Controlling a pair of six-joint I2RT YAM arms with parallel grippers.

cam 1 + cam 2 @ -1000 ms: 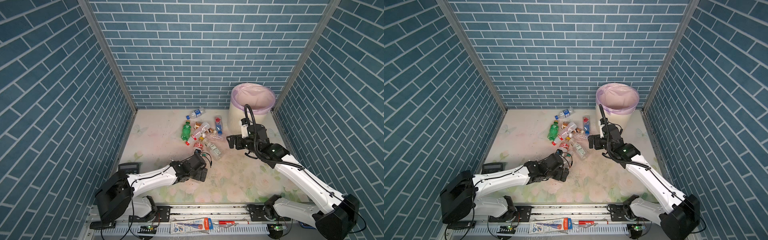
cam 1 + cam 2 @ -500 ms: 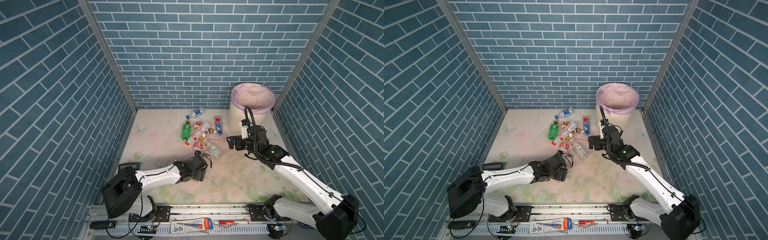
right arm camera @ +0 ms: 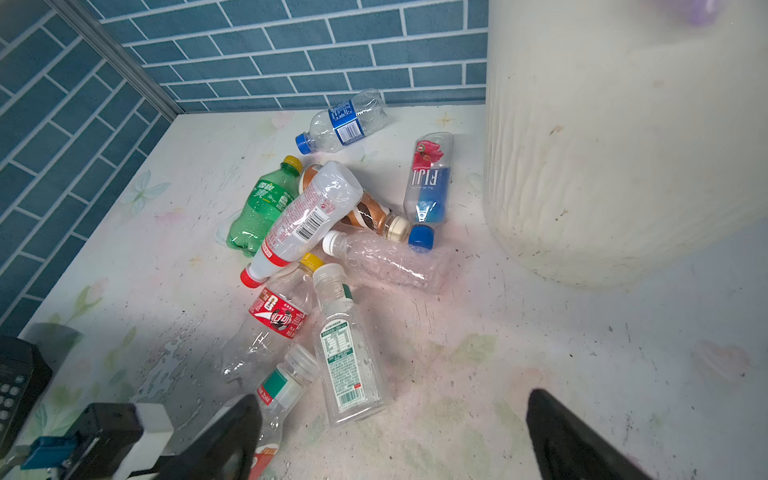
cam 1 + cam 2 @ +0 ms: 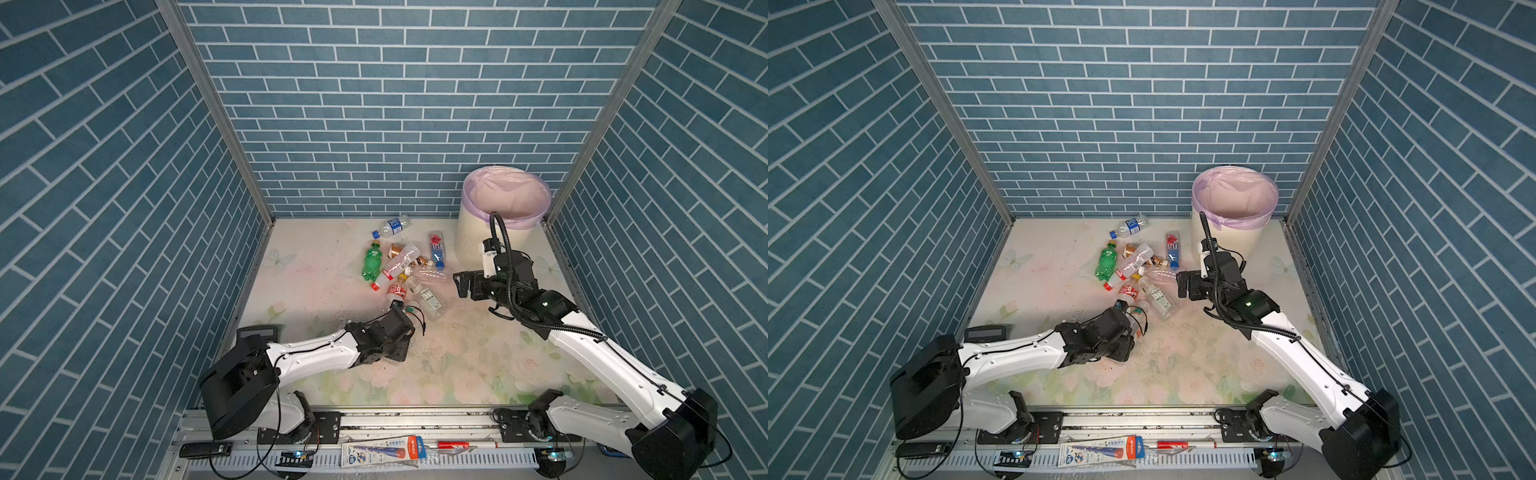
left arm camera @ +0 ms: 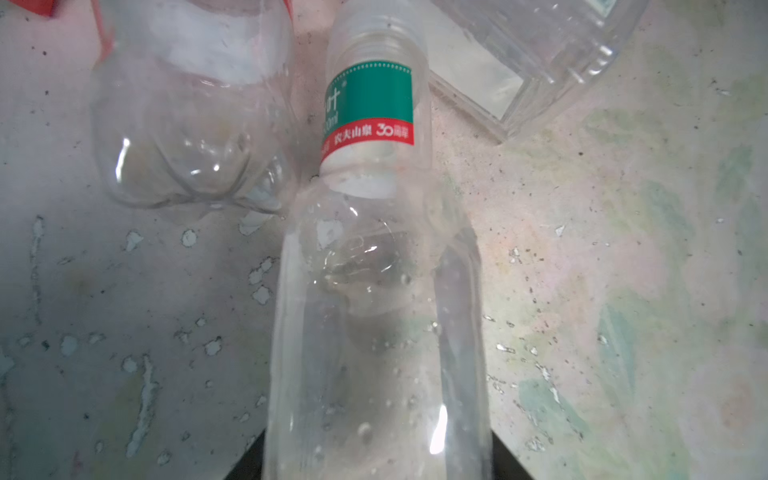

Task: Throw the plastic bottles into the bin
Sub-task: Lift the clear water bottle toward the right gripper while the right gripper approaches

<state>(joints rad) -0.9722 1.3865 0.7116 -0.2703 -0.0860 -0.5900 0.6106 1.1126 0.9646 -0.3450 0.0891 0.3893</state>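
Since a second ago, my left arm has sunk lower and my left hand (image 4: 397, 322) has been closing in on a clear bottle (image 5: 374, 291) with a green and red label. My right arm has not moved.

That bottle lies flat on the table (image 4: 316, 291) at the near edge of the pile, in the lower middle of both top views. In the left wrist view it fills the lower middle of the frame, cap end toward the top edge. A dark bit of my jaw sits close on each side of it at the bottom. I cannot tell if I am squeezing it yet or am only around it.

My right hand (image 4: 462, 286) is empty, with its jaws wide apart. It hangs just right of the pile and in front of the bin (image 4: 478, 245).

The other bottles (image 3: 316, 232) lie in a heap in the middle of the table. The bin stands at the upper right of the table, in the far corner. I see no bottle inside it.

So I think I am picking up the first bottle. Next I need to close until the grip is snug, but not crush the thin plastic. Then I should lift straight up, because another clear bottle (image 5: 187, 124) lies just beside mine. Getting it into the bin will take a long carry to the right, past my right hand, high over the rim.
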